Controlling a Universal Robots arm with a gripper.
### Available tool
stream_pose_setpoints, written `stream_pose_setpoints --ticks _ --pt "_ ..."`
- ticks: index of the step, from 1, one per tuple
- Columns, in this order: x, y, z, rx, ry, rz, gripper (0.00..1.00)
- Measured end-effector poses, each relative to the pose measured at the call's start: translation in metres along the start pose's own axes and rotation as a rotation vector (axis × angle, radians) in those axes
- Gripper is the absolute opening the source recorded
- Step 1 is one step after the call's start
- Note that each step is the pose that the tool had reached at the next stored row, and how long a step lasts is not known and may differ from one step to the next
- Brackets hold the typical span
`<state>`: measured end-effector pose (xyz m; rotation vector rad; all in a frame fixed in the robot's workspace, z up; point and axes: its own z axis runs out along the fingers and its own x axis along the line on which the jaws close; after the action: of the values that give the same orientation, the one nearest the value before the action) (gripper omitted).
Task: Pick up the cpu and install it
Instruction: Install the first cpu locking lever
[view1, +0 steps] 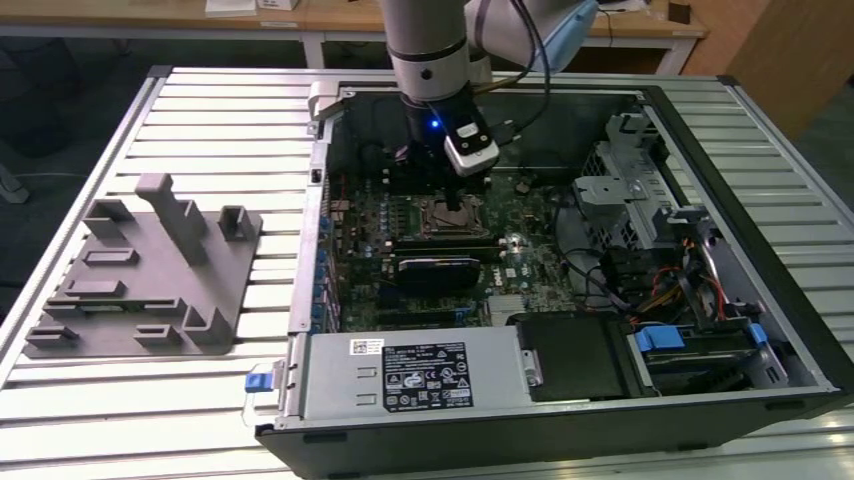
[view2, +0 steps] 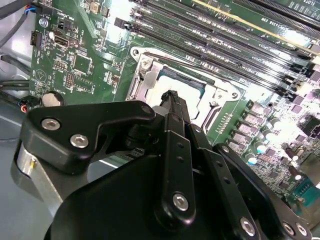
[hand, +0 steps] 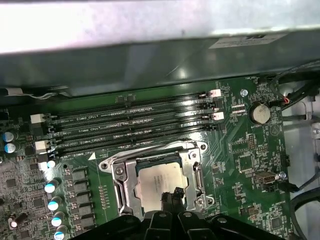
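Observation:
The cpu (hand: 154, 181), a silver square chip, lies flat in the open metal socket frame (hand: 119, 176) on the green motherboard. In both wrist views my gripper (hand: 172, 197) hangs just over the chip's edge with its two black fingertips pressed together and nothing between them. Whether the tips touch the chip I cannot tell. In the second wrist view the gripper (view2: 172, 98) covers part of the cpu (view2: 158, 95) and socket frame (view2: 144, 70). In the exterior view the gripper (view1: 458, 206) reaches down into the open computer case over the socket (view1: 430, 220).
Memory slots (hand: 135, 120) run beside the socket, and a coin battery (hand: 259, 113) sits further off. A grey moulded tray with posts (view1: 147, 270) stands on the slatted table at the exterior view's left. Case walls (view1: 320, 180), drive cages (view1: 627, 190) and cables (view1: 667, 290) surround the board.

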<state>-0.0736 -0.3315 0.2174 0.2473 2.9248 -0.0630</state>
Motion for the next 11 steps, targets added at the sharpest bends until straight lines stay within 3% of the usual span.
stream_pose_setpoints --ticks 3,8,11 --pt "-0.0025 0.0004 0.0005 0.0017 0.0094 0.000 0.11" --pt "-0.0057 0.0009 0.0012 0.0101 0.0594 -0.002 0.11" --pt "-0.0083 0.0011 0.0018 0.0127 0.0753 -0.003 0.11"
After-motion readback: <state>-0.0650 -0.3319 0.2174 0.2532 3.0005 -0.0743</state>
